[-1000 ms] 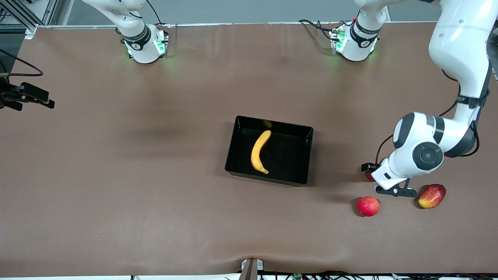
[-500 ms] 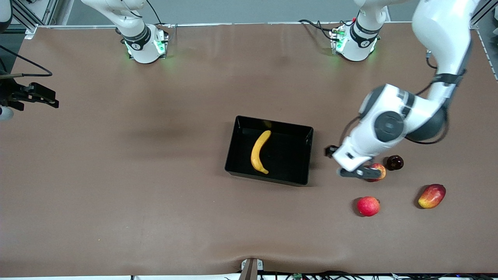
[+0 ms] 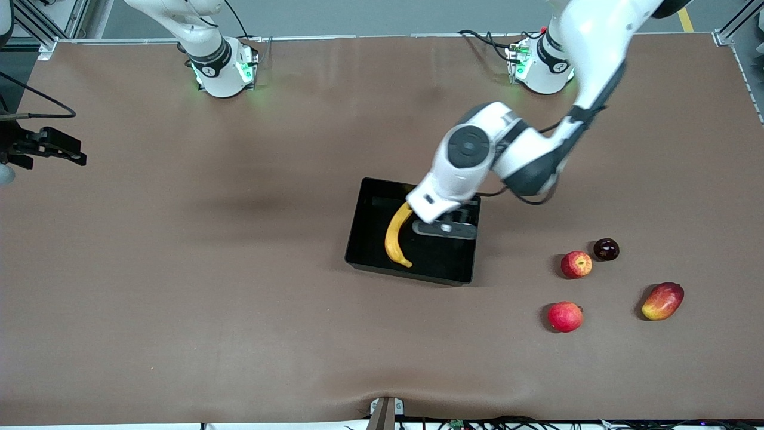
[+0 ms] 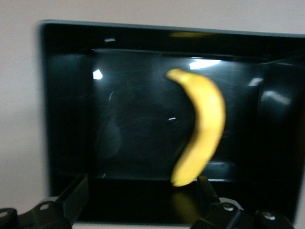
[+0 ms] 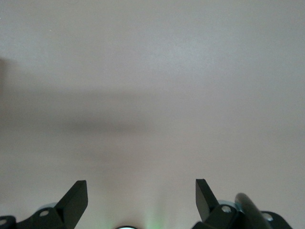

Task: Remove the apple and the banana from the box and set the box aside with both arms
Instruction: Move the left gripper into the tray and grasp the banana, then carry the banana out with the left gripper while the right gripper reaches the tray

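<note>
The yellow banana [image 3: 399, 233] lies in the black tray [image 3: 358, 222] at mid-table. My left gripper [image 3: 444, 229] hovers over the tray beside the banana, open and empty. In the left wrist view the gripper [image 4: 141, 195] spans the tray [image 4: 66, 119], with the banana [image 4: 202, 129] near one finger. The small red apple with yellow streaks [image 3: 576, 264] sits on the table toward the left arm's end. My right gripper [image 3: 71, 154] waits open at the right arm's end, over bare table in the right wrist view [image 5: 141, 193].
A plain red round fruit [image 3: 564, 316] lies nearer the front camera than the apple. A dark small fruit [image 3: 606, 249] sits beside the apple. A red-yellow mango [image 3: 662, 301] lies closer to the left arm's end of the table.
My left arm has swung from the fruits at its end of the table to over the tray. The apple stays on the table. The right arm has barely moved.
</note>
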Motion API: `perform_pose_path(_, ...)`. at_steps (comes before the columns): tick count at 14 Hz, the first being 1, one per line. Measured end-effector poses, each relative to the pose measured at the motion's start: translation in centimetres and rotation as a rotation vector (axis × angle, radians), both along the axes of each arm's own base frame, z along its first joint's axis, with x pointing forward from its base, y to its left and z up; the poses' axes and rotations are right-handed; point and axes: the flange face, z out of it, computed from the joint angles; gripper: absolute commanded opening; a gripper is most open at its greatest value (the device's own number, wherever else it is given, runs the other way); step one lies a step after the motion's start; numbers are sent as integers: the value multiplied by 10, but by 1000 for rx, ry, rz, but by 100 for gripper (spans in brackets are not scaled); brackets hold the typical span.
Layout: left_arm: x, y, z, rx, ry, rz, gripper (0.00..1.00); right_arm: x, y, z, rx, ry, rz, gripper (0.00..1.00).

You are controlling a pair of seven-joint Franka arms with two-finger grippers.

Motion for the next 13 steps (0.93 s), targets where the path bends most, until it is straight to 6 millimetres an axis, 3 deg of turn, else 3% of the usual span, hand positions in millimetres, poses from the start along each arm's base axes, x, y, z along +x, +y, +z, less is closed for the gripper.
perform_pose_path(4,-13,-36,-63,-42,-45,-3,100,0,-1,-1,0,3,-2,100)
perform_pose_path(8,-23,-47,-120,8,-60,-33,100,2,-8,-8,2,16,-13,100)
perform_pose_path(9,-23,-48,-128,11,-71,-38,95,3,-9,-10,2,20,-16,100)
perform_pose_path(10,-23,-49,-134,12,-78,-41,73,3,-11,-11,3,23,-18,100)
perform_pose_path(12,-25,-51,-140,13,-77,-47,11,4,-13,-13,3,26,-23,100)
perform_pose_path(13,-27,-52,-141,15,-79,-54,0,4,-13,-13,3,27,-24,100)
